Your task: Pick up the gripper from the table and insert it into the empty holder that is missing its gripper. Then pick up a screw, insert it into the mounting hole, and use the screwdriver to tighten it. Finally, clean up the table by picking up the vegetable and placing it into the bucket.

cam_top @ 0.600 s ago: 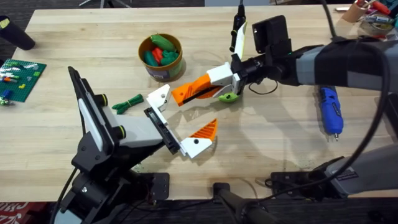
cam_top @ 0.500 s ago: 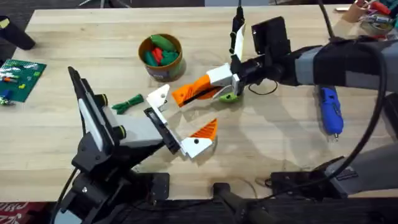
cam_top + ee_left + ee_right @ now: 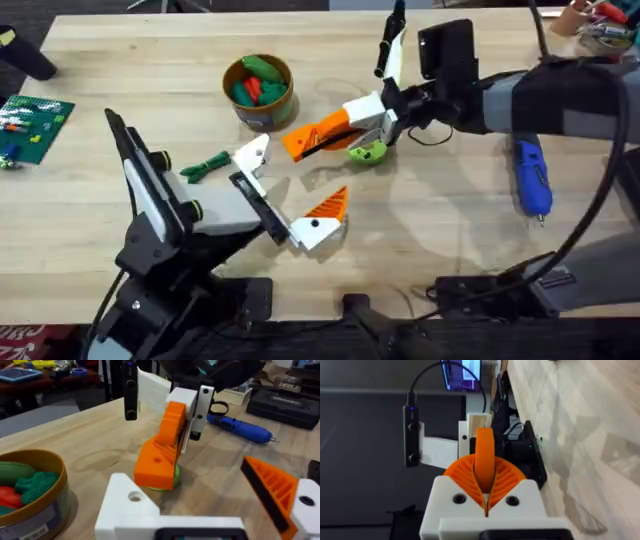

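Progress stands at the first step, by my reading: the gripper (image 3: 322, 132) is off the tabletop (image 3: 440, 230) and carried in the air by the right arm's jaws (image 3: 386, 113), which are clamped on its orange body, orange tip pointing toward the left arm. It hangs over the middle of the tabletop, just beside a small lime-green dish (image 3: 367, 152) and a little short of the holder (image 3: 251, 156). The holder, a bare white bracket with a dark hole, ends the left arm and sits empty, so the insertion is not yet done. In the left wrist view the gripper (image 3: 162, 450) hovers just past the holder (image 3: 131, 505), apart from it.

Left to do, as I judge it: seating the gripper, the screw, the tightening, and the clean-up. The screwdriver (image 3: 530, 177) lies untouched near the right edge of the tabletop. The vegetable (image 3: 204, 166) lies on the wood beside the left arm, not in the bucket (image 3: 259, 91), which stands toward the far edge with plump green and red toys inside. I can make out no screw.

The left arm's own jaws (image 3: 285, 195) carry one orange finger (image 3: 328, 206) opposite the bare bracket; they hold nothing and stand apart.

A label wraps the bucket in the left wrist view, but its writing is too small to read.
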Robot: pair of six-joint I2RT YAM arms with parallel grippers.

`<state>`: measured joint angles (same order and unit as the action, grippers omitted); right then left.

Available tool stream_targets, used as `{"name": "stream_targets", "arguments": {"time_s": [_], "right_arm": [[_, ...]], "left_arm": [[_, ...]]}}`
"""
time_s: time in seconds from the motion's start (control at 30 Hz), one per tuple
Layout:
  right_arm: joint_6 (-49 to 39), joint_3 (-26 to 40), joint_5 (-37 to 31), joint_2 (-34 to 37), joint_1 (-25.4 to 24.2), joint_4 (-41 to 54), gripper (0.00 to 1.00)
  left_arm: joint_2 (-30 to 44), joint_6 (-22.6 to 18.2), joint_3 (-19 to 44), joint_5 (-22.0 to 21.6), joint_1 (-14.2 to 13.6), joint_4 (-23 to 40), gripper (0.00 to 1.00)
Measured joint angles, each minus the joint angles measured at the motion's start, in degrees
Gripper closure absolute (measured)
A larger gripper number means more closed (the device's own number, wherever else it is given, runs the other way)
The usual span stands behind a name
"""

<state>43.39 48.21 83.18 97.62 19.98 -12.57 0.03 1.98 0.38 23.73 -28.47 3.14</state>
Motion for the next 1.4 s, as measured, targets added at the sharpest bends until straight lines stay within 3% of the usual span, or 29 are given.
{"name": "stream_targets", "arguments": {"time_s": [0.37,0.67,0.93,1.4], "right_arm": [[2.9,0.0,-2.5,0.0,5.0,-1.8,0.983],[12.2,-0.2,-4.0,0.0,6.4,-15.6,0.983],[15.0,-0.2,-6.0,0.1,7.1,-15.8,0.985],[16.5,-0.1,-5.8,2.1,8.3,-16.7,0.983]], "left_arm": [[0.0,0.0,0.0,-0.2,0.0,0.0,0.019],[0.0,-0.4,0.0,-2.1,0.1,-0.4,0.019],[0.0,-0.3,0.0,-3.0,0.2,0.0,0.019],[0.0,1.1,0.0,-0.7,0.4,0.0,0.019]]}}
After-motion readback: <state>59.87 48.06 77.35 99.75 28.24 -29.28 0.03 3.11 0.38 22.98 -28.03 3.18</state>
